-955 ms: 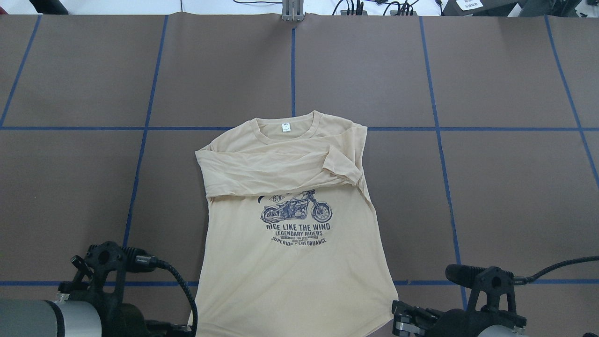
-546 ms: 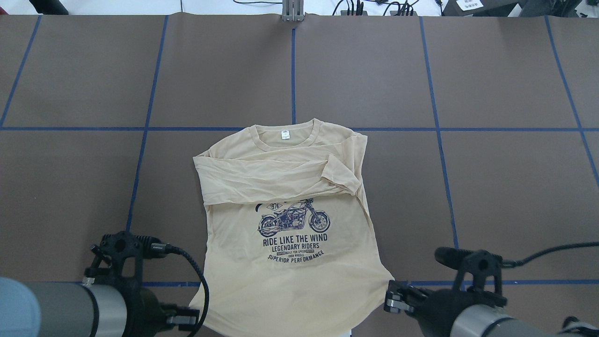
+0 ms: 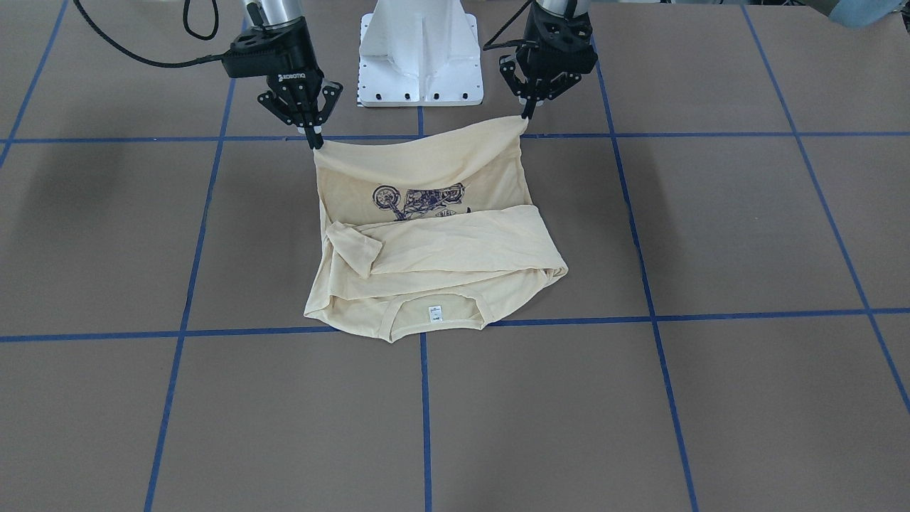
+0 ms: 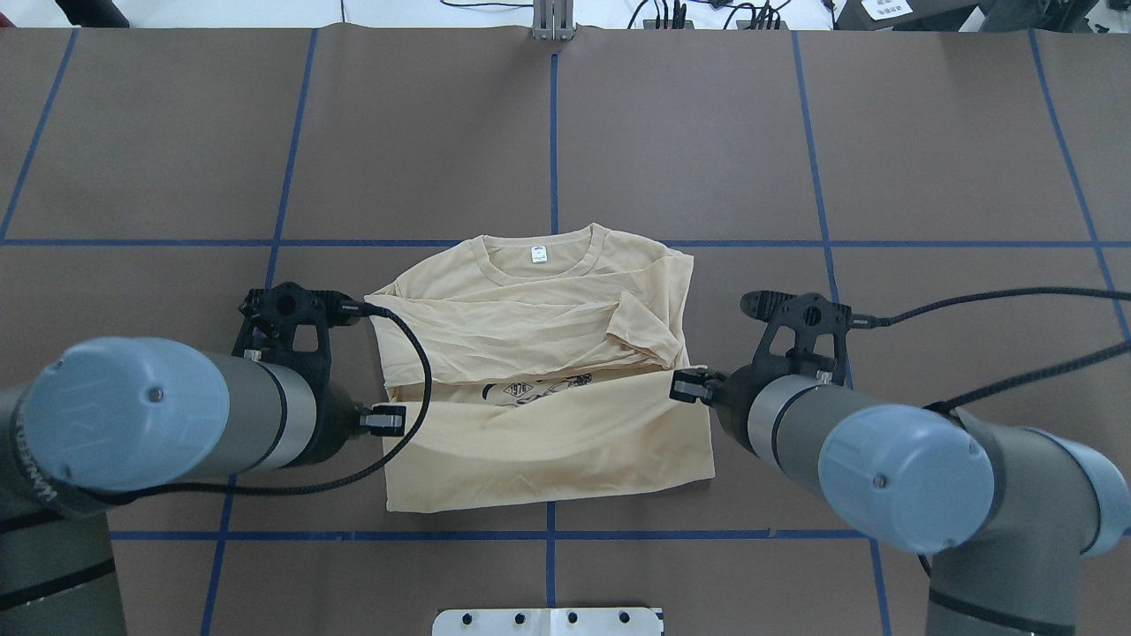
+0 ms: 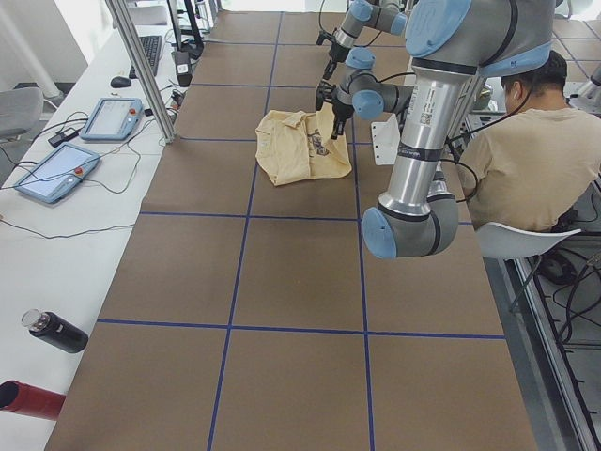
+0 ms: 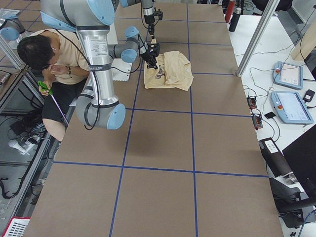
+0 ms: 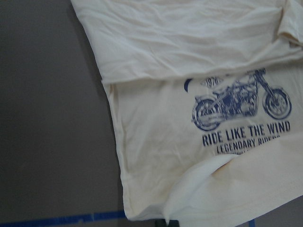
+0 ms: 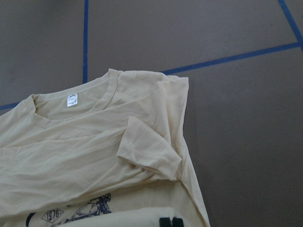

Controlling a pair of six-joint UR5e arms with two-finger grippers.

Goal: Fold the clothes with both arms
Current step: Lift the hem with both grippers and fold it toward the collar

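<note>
Starting at the robot's left, the black two-finger left gripper (image 3: 527, 114) is clenched on one corner of the hem (image 3: 419, 153) of the pale cream-yellow long-sleeved T-shirt (image 4: 530, 309). It holds that corner raised off the brown paper-covered counter (image 4: 707, 132) with the fingers pointing down. The grey-and-silver left arm (image 4: 132, 415) reaches in from the near edge and bends inward at the wrist.

Between the grippers, the T-shirt lies front up at the counter's middle. Its sleeves (image 4: 512, 322) are crossed over the chest and its ribbed collar (image 4: 565, 256) is on the far side. The lifted hem sags between the two corners and hangs over the navy motorcycle print (image 3: 416, 200), which suggests you are bringing the bottom up toward the collar for the crosswise fold. Level corners should keep the fold line square.

On the right, the right gripper (image 3: 313, 136) pinches the other hem corner, and the right arm (image 4: 892, 468) mirrors the left.
</note>
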